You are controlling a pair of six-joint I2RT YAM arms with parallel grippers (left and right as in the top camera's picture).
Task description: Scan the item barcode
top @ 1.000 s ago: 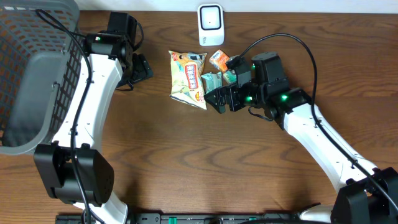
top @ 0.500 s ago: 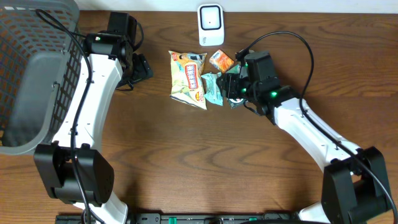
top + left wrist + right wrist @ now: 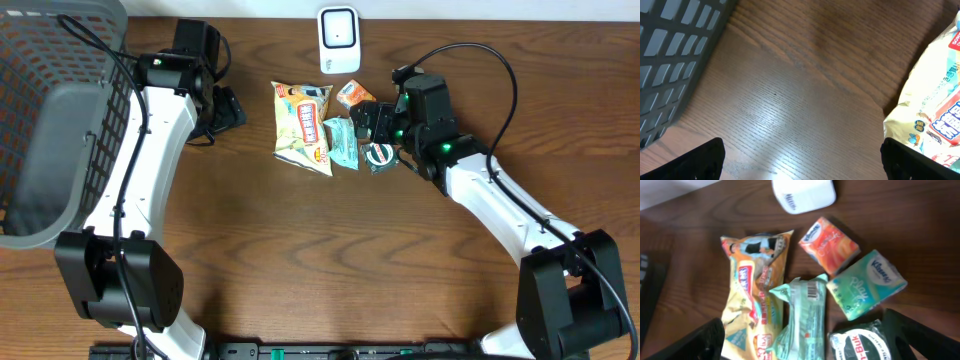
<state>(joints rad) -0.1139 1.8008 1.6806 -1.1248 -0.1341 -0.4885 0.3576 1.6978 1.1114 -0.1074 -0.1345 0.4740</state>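
Note:
Several packets lie in a cluster below the white barcode scanner (image 3: 339, 40) (image 3: 804, 194). They are a yellow snack bag (image 3: 303, 122) (image 3: 752, 300), a teal wrapper (image 3: 343, 142) (image 3: 802, 315) with its barcode facing up, an orange tissue pack (image 3: 351, 94) (image 3: 829, 245), a green tissue pack (image 3: 866, 284) and a black round-label pack (image 3: 380, 155) (image 3: 862, 342). My right gripper (image 3: 372, 123) (image 3: 805, 347) hovers open over the cluster and holds nothing. My left gripper (image 3: 225, 110) (image 3: 802, 165) is open above bare wood, left of the snack bag (image 3: 935, 115).
A grey plastic basket (image 3: 50, 120) (image 3: 675, 55) stands at the table's left edge, close to the left arm. The right arm's black cable (image 3: 490, 70) loops over the table behind it.
The right gripper has moved back toward the scanner, leaving the black pack uncovered on the table beside the teal wrapper. The left arm has not moved.

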